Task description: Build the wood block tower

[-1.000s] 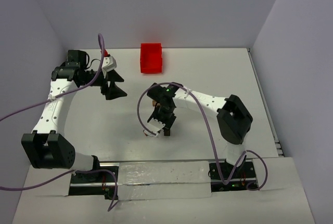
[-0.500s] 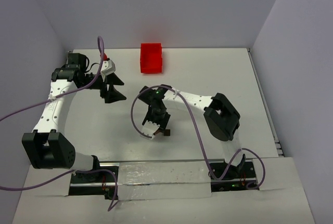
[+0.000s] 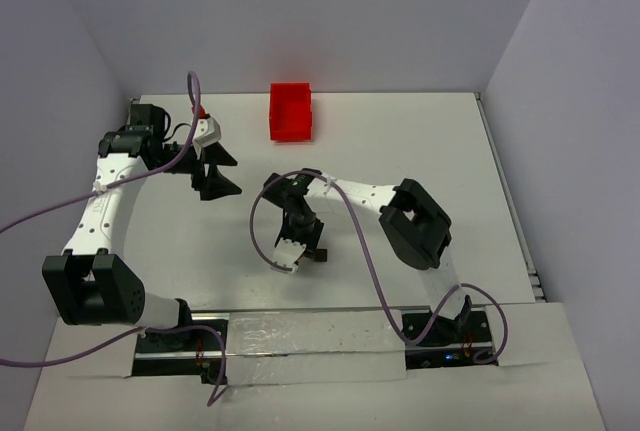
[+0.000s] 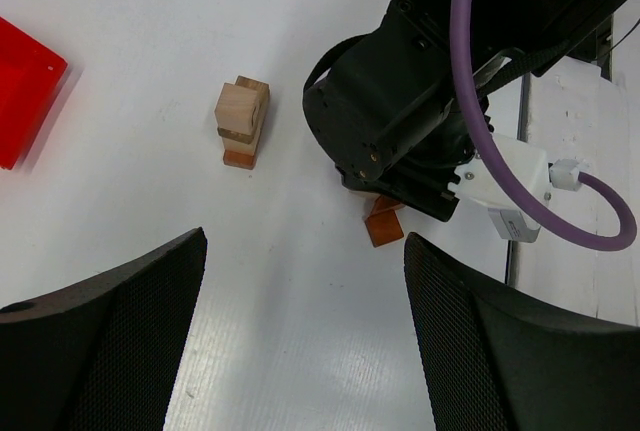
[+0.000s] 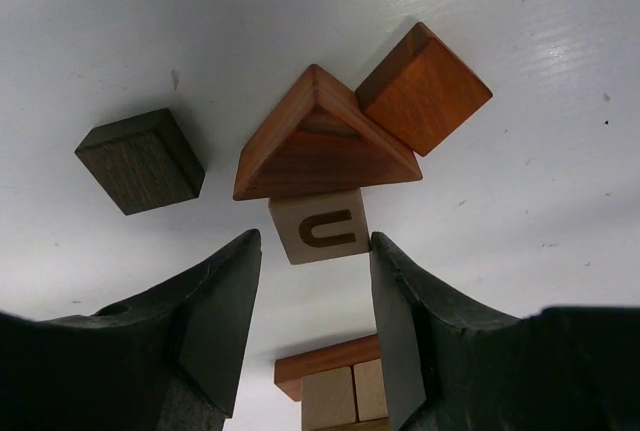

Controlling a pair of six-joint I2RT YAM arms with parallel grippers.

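Note:
The wood block tower [image 4: 242, 123] stands on the white table: a tan cube on a brown block on a reddish base. It also shows at the bottom of the right wrist view [image 5: 335, 383]. My right gripper [image 5: 312, 243] is open, low over loose blocks. Its fingertips flank a tan cube with a letter U [image 5: 318, 226], and the right finger touches it. A reddish triangle [image 5: 325, 141], a reddish-brown cube [image 5: 423, 88] and a dark brown square block [image 5: 140, 161] lie just beyond. My left gripper [image 4: 300, 251] is open and empty, at the far left [image 3: 218, 179].
The red plastic bin [image 3: 291, 111] stands at the back middle of the table, and its corner shows in the left wrist view [image 4: 20, 91]. The right arm [image 4: 420, 121] hangs over the loose blocks. Purple cables loop over the table beside both arms.
The right arm has swung left, and its gripper has shifted slightly left and nearer over the loose blocks. The left arm has barely moved.

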